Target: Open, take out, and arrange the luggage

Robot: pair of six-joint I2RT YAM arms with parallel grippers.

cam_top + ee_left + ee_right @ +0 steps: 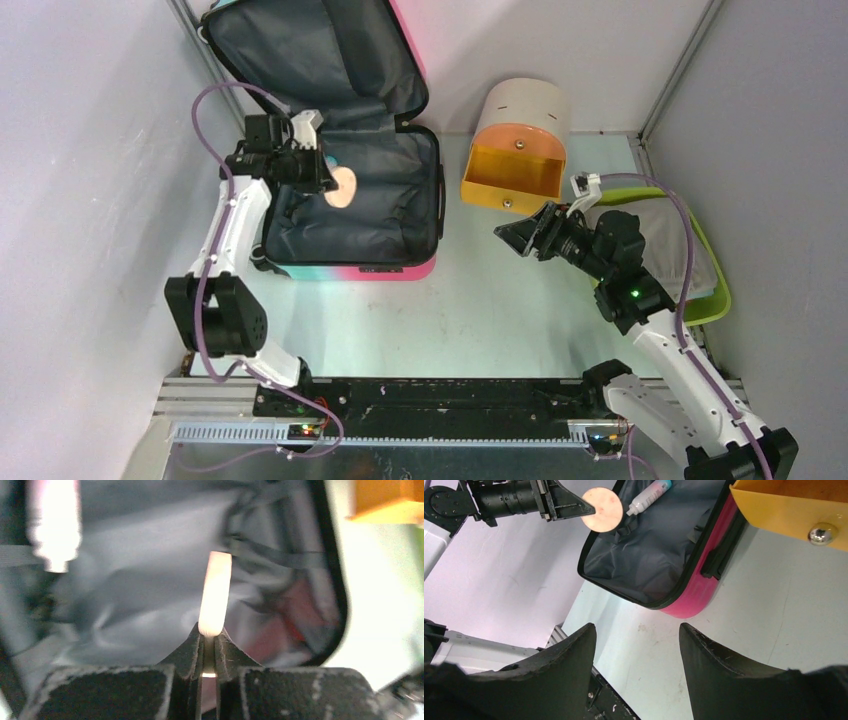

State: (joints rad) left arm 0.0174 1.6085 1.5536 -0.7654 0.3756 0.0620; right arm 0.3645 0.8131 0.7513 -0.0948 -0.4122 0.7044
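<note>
Left end effector [209, 650] clamps a thin peach disc [343, 187] by its edge, while the right end effector [638, 630] hangs empty, jaws well apart, over the counter [480, 300]. The luggage [400, 215] lies open at the counter's far left, its lid [300, 50] propped against the back wall [480, 40]. The peach disc is held above the grey lining [649, 550], where a small white bottle [650, 495] lies.

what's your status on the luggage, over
Left hand shut on a flat peach disc, held over the open luggage. Right hand open, empty, above the table. A tube lies in the luggage.
</note>
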